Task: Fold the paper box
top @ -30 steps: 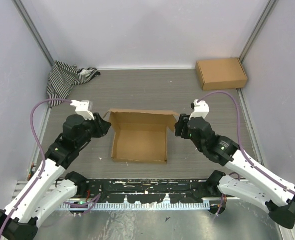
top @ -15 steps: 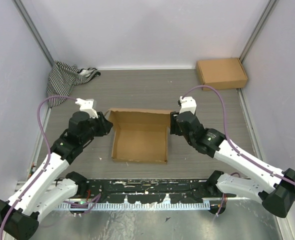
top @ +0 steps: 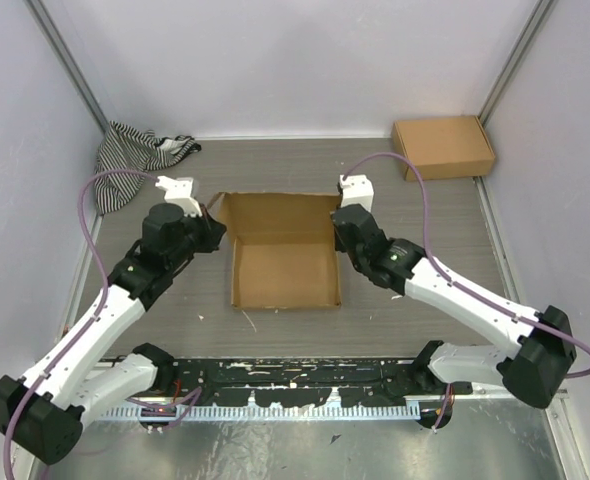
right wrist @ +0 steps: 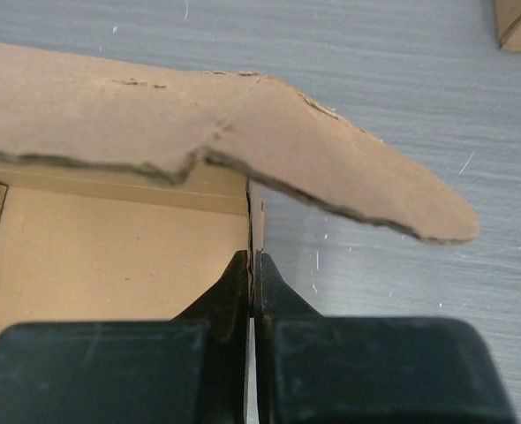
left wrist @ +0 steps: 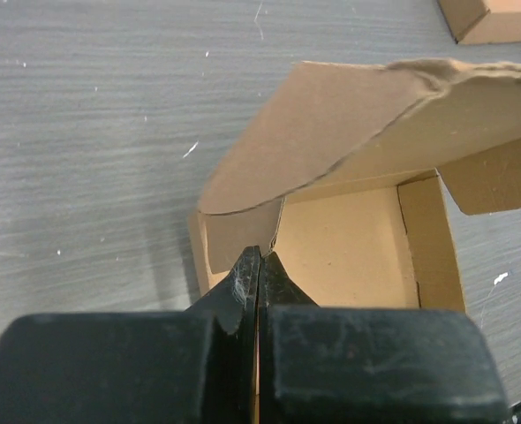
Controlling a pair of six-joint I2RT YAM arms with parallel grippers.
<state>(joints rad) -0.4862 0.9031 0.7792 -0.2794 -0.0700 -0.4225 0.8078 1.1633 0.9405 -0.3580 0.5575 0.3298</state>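
Seen from overhead, the paper box (top: 283,268) sits open-topped at mid-table with its far flap raised. I have my left gripper (top: 215,226) at its far-left corner and my right gripper (top: 339,226) at the far-right one, both arms angling inward from the near edge. A ready-made cardboard box (top: 443,147) lies in the far right corner of the table (top: 275,165) — a striped cloth (top: 135,155) is bunched far left.
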